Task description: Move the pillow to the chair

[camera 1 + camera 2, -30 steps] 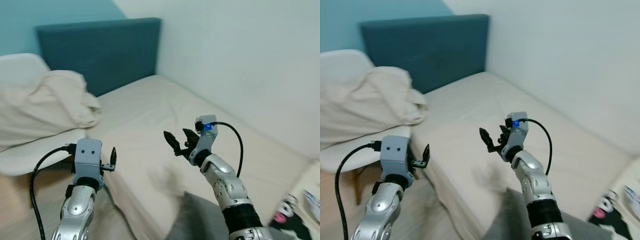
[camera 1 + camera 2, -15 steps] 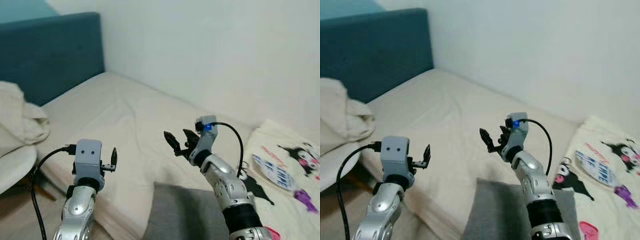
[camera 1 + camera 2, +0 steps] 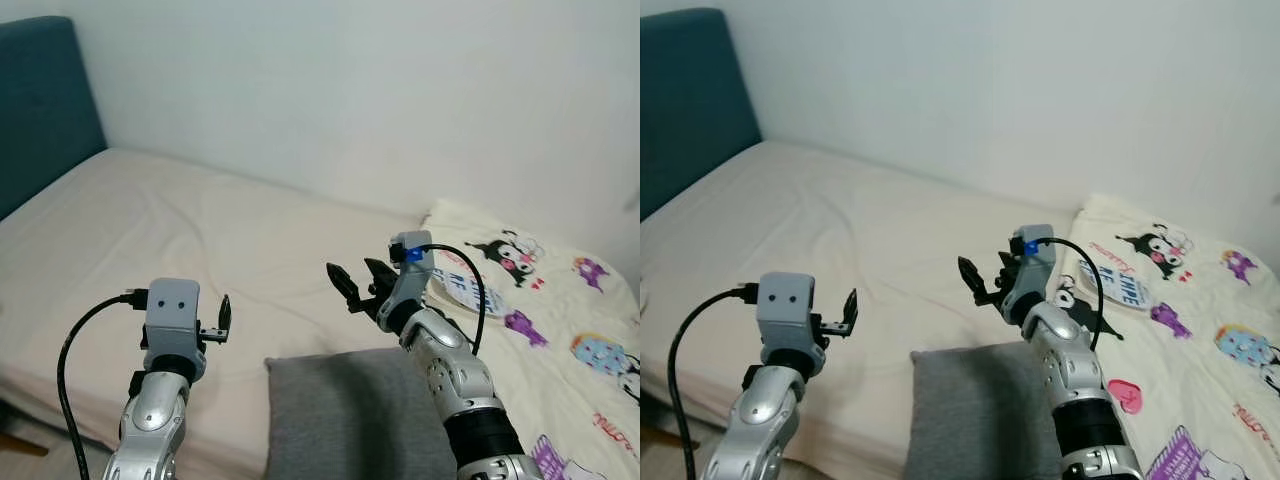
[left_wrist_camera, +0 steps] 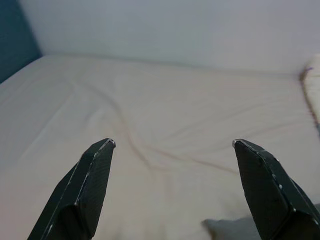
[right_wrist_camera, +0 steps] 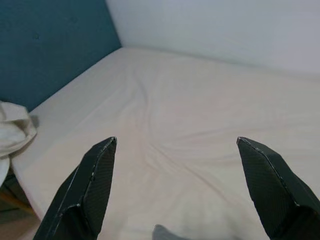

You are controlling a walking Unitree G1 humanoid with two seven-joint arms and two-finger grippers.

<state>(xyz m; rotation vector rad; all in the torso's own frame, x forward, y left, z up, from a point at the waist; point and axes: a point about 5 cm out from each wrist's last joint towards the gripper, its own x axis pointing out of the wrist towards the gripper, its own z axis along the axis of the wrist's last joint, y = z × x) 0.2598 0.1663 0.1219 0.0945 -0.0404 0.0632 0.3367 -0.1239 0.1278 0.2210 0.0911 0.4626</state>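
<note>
Two released pincers, left (image 3: 223,318) and right (image 3: 358,283), above grey pillow (image 3: 350,415); blanket (image 3: 1180,330) print lettering unreadable.

My left claw (image 3: 224,319) and right claw (image 3: 357,284) hang above the bed (image 3: 150,220), well apart. The pillow (image 3: 350,415) lies on the bed's near edge, below and between them. The blanket (image 3: 540,300) spreads to the right of my right claw. The headboard (image 3: 35,100) stands far left; the wall (image 3: 350,90) runs behind.
</note>
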